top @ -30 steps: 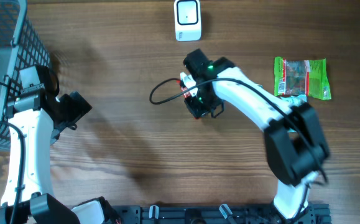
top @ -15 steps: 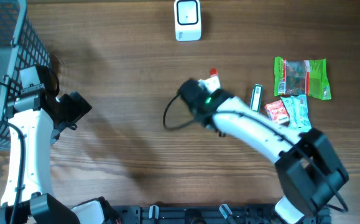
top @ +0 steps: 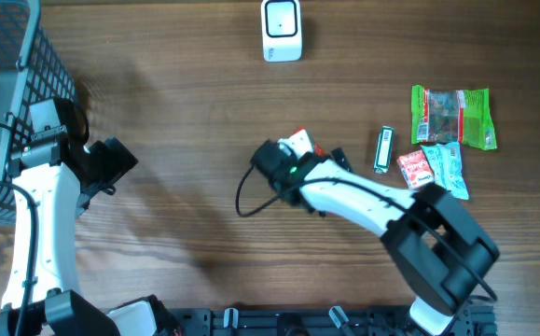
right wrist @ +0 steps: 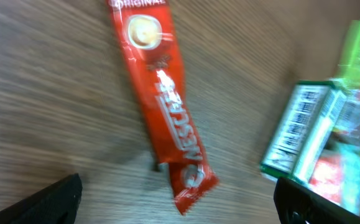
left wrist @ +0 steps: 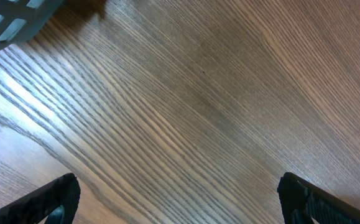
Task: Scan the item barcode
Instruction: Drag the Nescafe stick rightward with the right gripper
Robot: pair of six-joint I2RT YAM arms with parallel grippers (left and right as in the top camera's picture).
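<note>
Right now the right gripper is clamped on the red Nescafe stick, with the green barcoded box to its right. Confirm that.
Not clamped. The right wrist view shows the right gripper open, fingers wide apart, with the red Nescafe stick lying loose on the table between them. The green barcoded box is to its right.

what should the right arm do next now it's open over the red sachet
Probably close the right gripper on the red sachet and lift it. Its jaws stand open, the sachet lies flat on the table below, and the green box beside it shows a barcode.
</note>
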